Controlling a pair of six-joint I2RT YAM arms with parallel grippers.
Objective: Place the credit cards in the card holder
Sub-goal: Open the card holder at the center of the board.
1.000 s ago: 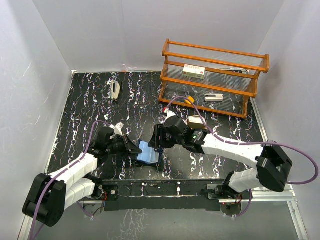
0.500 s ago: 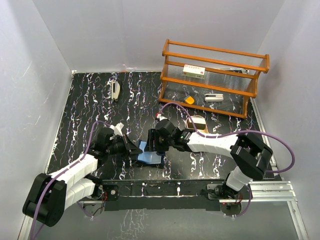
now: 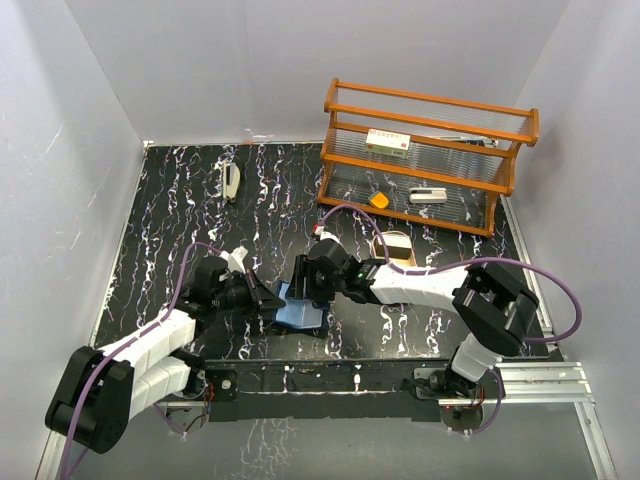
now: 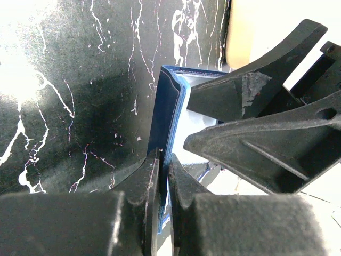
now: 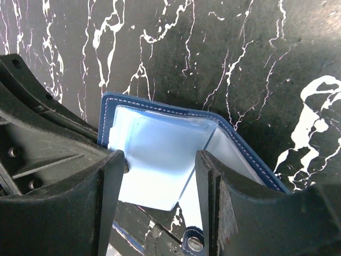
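Open navy card holder (image 3: 298, 312), its 9 o'clock cover pinched tight by the left gripper (image 4: 164, 178); the right gripper (image 5: 161, 158), jaws spread, straddles its pale inside.

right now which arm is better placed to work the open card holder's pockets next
The right. The left gripper is shut on the cover edge of the card holder, holding it open, so it is occupied. The right gripper hangs open and empty directly over its pale slotted inside.

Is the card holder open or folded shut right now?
Open. The card holder shows its pale slotted inside, and the left gripper pinches one cover.
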